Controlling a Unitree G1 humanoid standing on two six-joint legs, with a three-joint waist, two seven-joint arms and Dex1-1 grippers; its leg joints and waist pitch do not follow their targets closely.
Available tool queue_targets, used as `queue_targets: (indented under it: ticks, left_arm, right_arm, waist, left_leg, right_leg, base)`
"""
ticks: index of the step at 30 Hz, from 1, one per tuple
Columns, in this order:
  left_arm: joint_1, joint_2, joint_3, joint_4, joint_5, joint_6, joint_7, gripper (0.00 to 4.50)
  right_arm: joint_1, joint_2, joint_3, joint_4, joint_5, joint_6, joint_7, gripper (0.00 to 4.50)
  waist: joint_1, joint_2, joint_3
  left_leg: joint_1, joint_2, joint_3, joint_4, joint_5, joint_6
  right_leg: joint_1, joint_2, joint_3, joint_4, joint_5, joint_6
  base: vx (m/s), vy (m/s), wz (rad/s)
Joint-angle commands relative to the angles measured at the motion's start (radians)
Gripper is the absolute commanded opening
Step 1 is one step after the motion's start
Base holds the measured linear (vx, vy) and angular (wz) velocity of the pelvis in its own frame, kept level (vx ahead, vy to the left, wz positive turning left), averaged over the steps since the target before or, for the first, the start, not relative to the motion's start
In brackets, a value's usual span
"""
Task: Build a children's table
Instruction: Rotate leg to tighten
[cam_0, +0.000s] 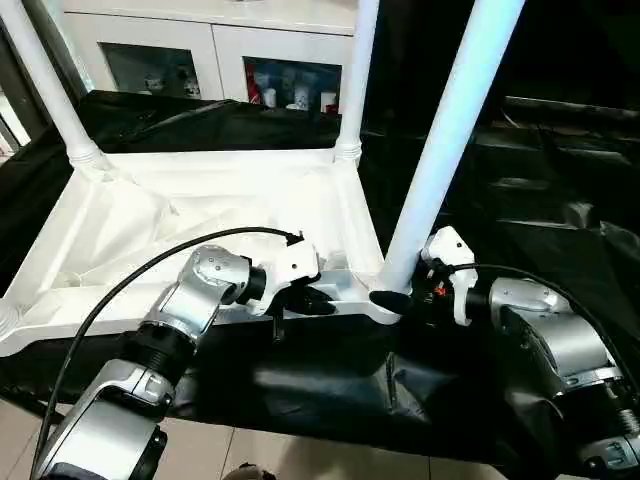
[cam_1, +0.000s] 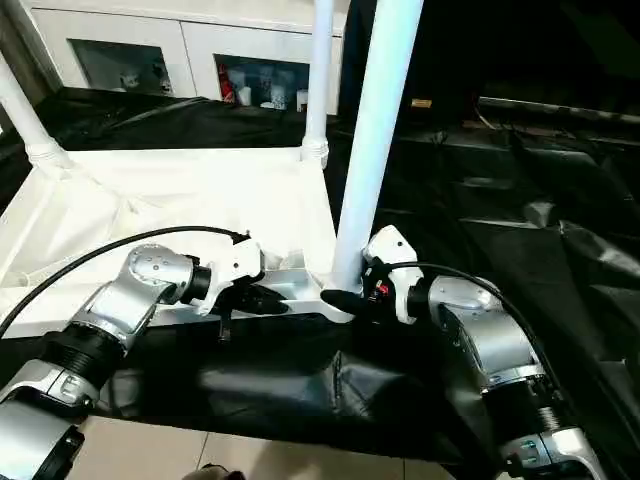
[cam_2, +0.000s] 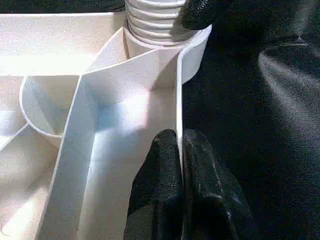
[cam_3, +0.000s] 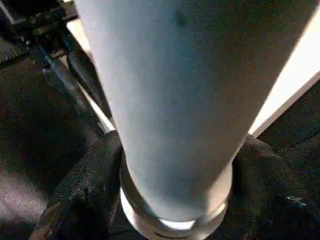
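The upturned tabletop (cam_0: 200, 215) lies on the black-draped worktop (cam_0: 520, 180), with legs at 10 and 2 o'clock. At its 4 o'clock corner stands the near leg (cam_0: 440, 150), its base straddled by the right tool (cam_3: 165, 200), touching both fingers. The left tool (cam_2: 180, 165) pinches the tabletop's near rim.

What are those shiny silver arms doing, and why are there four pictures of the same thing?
They belong to a robot building a children's table. Two pictures come from cameras in its head, looking down. The other two come from cameras on its wrists, very close up. The white tabletop lies upside down on a black cloth, with legs sticking up from it. The left gripper pinches the tabletop's edge wall. The right gripper has its jaws around the bottom of the nearest leg, at its corner socket. Behind stands a white cabinet.
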Motion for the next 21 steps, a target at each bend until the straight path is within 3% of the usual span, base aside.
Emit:
queue_targets:
  ticks: [1,3,5,8,11,13,16,21]
  left_arm:
    - [-0.013,-0.03,0.011,0.006,-0.012,0.014,0.053,0.0]
    - [-0.027,-0.053,0.02,0.032,-0.002,0.029,0.108,0.0]
    - [-0.043,-0.082,0.025,0.064,0.011,0.044,0.171,0.0]
    - [-0.089,-0.158,0.033,0.145,0.043,0.077,0.332,0.0]
    - [-0.122,-0.21,0.036,0.194,0.057,0.102,0.43,0.0]
    - [-0.143,-0.233,0.031,0.225,0.069,0.103,0.475,0.0]
    - [-0.162,-0.24,0.024,0.249,0.083,0.086,0.487,0.0]
    - [-0.166,-0.219,0.018,0.259,0.087,0.049,0.459,0.0]
  right_arm:
    - [0.023,0.048,-0.012,0.062,-0.016,0.012,-0.09,2.73]
    - [0.024,0.087,-0.042,0.089,-0.014,0.021,-0.167,2.72]
    - [0.024,0.139,-0.078,0.118,-0.015,0.032,-0.274,2.72]
    - [-0.001,0.254,-0.148,0.181,-0.034,0.044,-0.526,2.72]
    - [-0.041,0.326,-0.177,0.238,-0.043,0.039,-0.663,2.72]
    - [-0.071,0.358,-0.166,0.273,-0.071,0.028,-0.718,2.72]
    - [-0.096,0.376,-0.152,0.308,-0.098,0.005,-0.74,2.72]
    - [-0.111,0.377,-0.161,0.313,-0.075,-0.071,-0.666,2.72]
  waist:
    - [0.0,-0.014,-0.064]
    - [-0.007,-0.009,-0.06]
    - [-0.01,-0.012,-0.059]
    - [-0.018,-0.011,-0.053]
    - [-0.023,-0.011,-0.054]
    - [-0.026,-0.01,-0.055]
    - [-0.025,-0.01,-0.06]
    - [-0.025,-0.01,-0.06]
  left_leg:
    - [0.03,0.07,-0.033,-0.064,-0.122,0.061]
    - [0.031,0.069,-0.034,-0.068,-0.159,0.036]
    - [0.035,0.07,-0.036,-0.073,-0.199,0.003]
    - [0.047,0.068,-0.041,-0.084,-0.295,-0.057]
    - [0.047,0.067,-0.043,-0.085,-0.309,-0.064]
    - [0.044,0.065,-0.043,-0.085,-0.29,-0.061]
    - [0.039,0.065,-0.041,-0.084,-0.238,-0.039]
    - [0.036,0.065,-0.039,-0.081,-0.223,-0.011]
  right_leg:
    - [0.036,-0.083,0.042,-0.068,-0.023,-0.258]
    - [0.031,-0.084,0.044,-0.074,-0.084,-0.252]
    - [0.03,-0.085,0.045,-0.08,-0.148,-0.24]
    - [0.022,-0.086,0.047,-0.095,-0.274,-0.205]
    - [0.021,-0.088,0.05,-0.1,-0.289,-0.188]
    - [0.022,-0.086,0.05,-0.1,-0.258,-0.185]
    - [0.03,-0.084,0.049,-0.091,-0.157,-0.191]
    - [0.035,-0.087,0.048,-0.092,-0.127,-0.204]
  base:
    - [0.0,0.0,0.0]
    - [0.0,0.0,0.0]
    - [0.0,0.0,0.0]
    - [0.0,0.0,0.0]
    - [0.0,0.0,0.0]
    - [0.0,0.0,0.0]
    - [0.0,0.0,0.0]
    - [0.0,0.0,0.0]
